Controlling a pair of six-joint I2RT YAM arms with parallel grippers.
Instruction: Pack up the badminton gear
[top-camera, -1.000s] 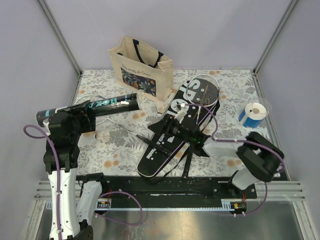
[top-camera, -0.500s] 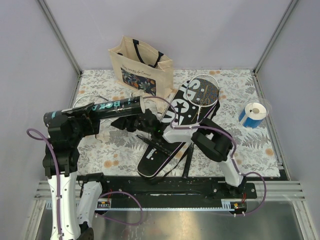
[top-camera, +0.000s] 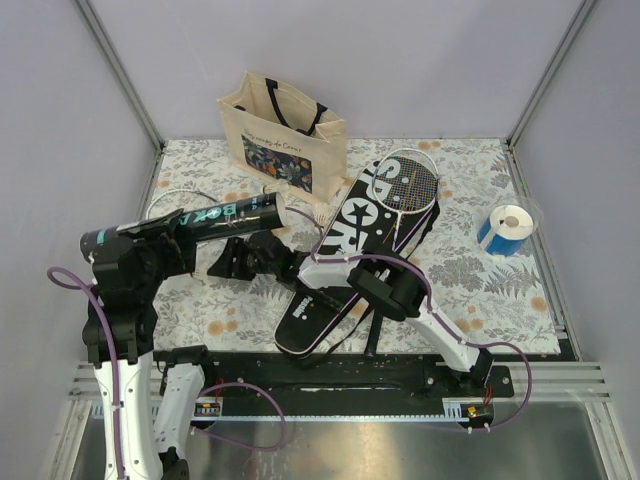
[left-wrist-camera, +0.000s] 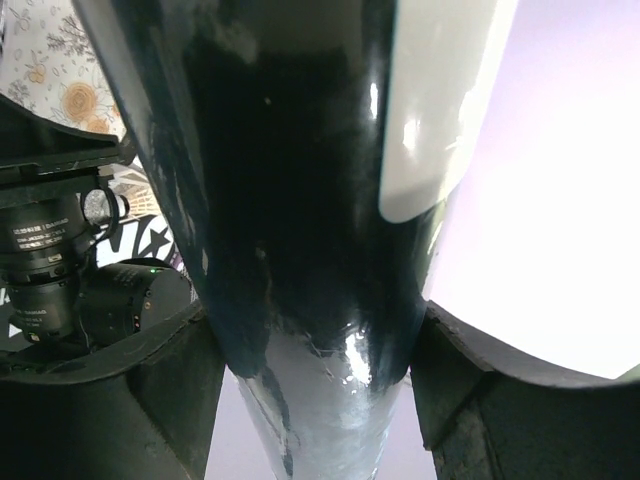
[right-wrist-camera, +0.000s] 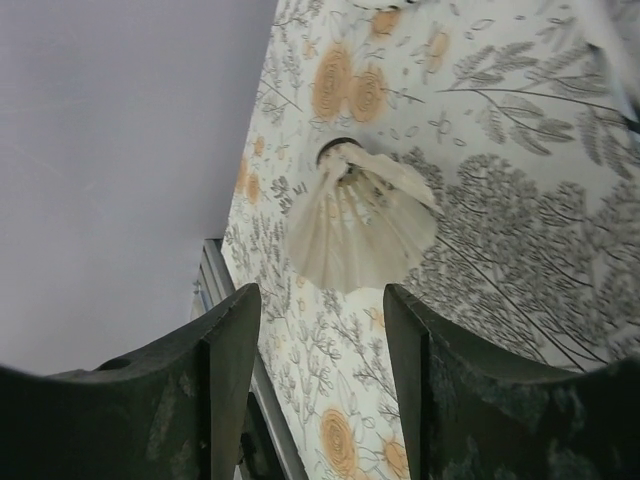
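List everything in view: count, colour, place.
tote bag: one, beige with dark print, back of table
tube: one, black, left, lifted
racket cover: one, black, centre
racket: at least one, thin white frame, on the cover's far end
shuttlecocks: two, white, on the cloth
roll: one, blue-and-white, right
tablecloth: one, floral
left end effector: shut on the tube
right end effector: open, facing a shuttlecock

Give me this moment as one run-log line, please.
left pincer shut on black tube | right pincer open, facing shuttlecock | racket lying on SPORT cover
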